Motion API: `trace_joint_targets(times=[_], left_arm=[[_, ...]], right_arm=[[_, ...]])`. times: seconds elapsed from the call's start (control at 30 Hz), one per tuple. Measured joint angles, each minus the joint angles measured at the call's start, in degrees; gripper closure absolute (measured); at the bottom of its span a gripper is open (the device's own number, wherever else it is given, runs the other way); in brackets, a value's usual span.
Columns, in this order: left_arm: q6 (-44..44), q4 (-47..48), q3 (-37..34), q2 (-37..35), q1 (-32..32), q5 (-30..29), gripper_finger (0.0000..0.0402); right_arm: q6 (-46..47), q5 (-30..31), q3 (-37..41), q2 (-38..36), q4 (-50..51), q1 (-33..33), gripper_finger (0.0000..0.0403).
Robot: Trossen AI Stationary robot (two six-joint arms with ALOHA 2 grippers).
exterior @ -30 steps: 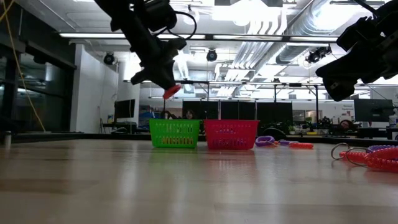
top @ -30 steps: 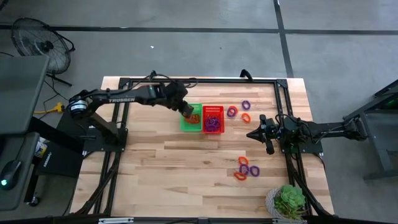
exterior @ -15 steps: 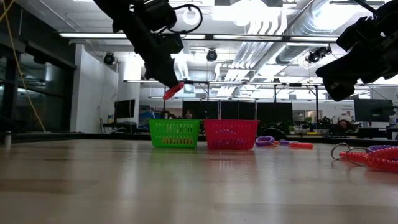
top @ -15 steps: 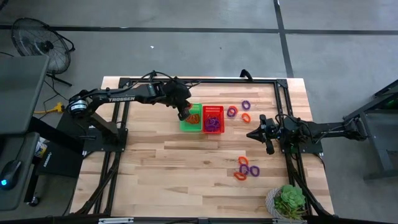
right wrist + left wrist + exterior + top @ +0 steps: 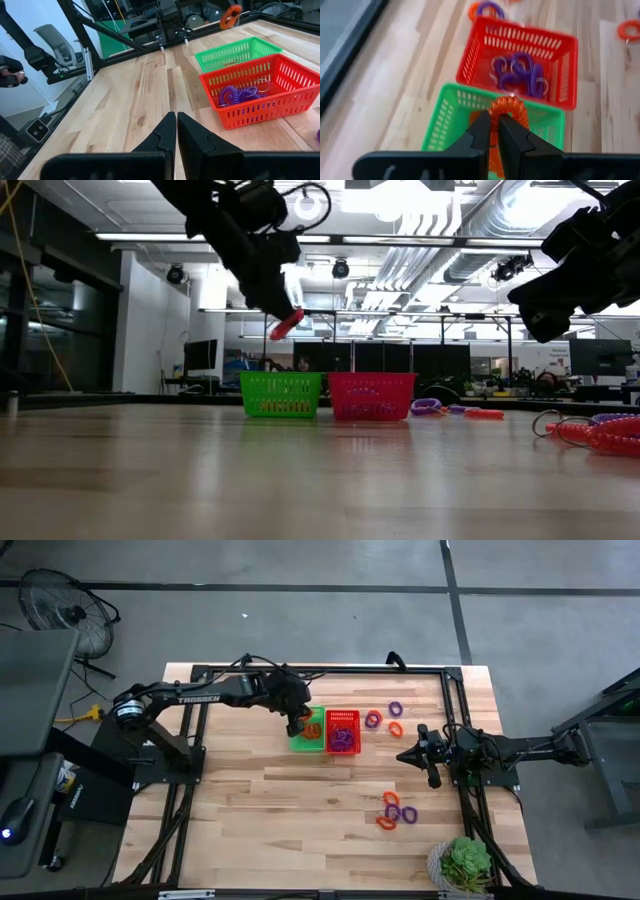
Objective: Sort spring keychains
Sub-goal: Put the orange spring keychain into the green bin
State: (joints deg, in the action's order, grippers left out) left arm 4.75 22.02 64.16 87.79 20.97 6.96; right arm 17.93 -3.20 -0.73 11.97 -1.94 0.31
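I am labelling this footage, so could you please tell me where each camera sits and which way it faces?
High: overhead, straight down on the table; both arms show.
Low: table height, looking level at the green basket; arms enter from above.
Left wrist: on the left gripper, holding an orange keychain above that basket.
Right wrist: behind the right gripper, shut and empty, facing the red basket.
All share both baskets.

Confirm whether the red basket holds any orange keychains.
No: in the left wrist view the red basket holds only purple keychains; the orange keychain hangs from the left tool.
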Motion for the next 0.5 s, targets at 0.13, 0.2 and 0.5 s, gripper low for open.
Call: trace_joint_targets(times=[0.13,0.2,0.5], left_arm=[[0.02,0.05,-0.02,-0.09,0.0,0.33,0.0383],[0.01,0.28,-0.02,-0.09,0.0,0.48,0.0383],[0.05,0.76,-0.02,-0.09,0.0,-0.43,0.0353]], right_arm=[[0.0,0.0,0.0,0.0,0.01,0.0,0.0391],[0.0,-0.02,0.0,0.0,0.01,0.01,0.0391],[0.0,-0.01,0.0,0.0,0.0,0.01,0.0391]])
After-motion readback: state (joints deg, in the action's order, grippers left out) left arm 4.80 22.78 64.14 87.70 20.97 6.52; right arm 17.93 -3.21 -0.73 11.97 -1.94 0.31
